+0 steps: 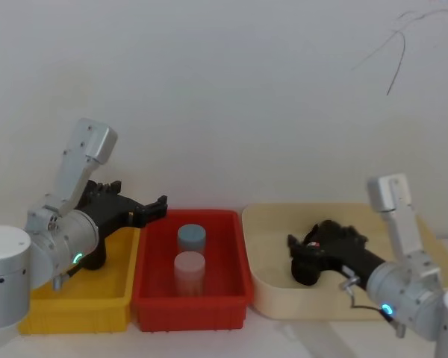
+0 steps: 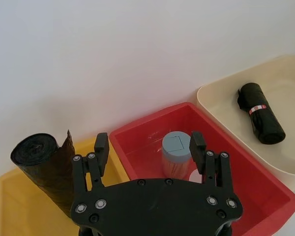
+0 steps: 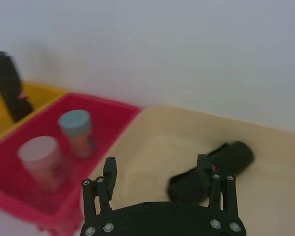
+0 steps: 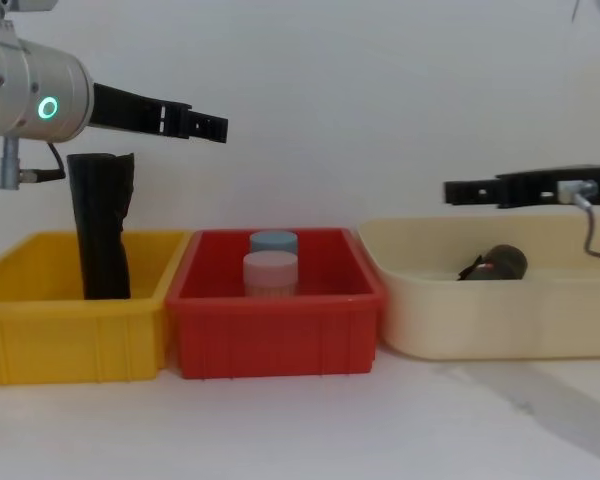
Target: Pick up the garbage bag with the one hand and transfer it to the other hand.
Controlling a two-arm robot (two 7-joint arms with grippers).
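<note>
So the garbage bag (image 2: 260, 119) is lying flat in the beige tray (image 4: 450, 310) with bare floor around it. The right gripper (image 4: 454, 190) hangs above it, well clear of the rim, fingers spread wide and empty. The left gripper (image 4: 215, 127) is high over the edge where the yellow bin (image 4: 70, 340) meets the red bin (image 4: 270, 330), fingers wide too, nothing held. A ragged roll (image 4: 98, 230) stands upright below its arm.
</note>
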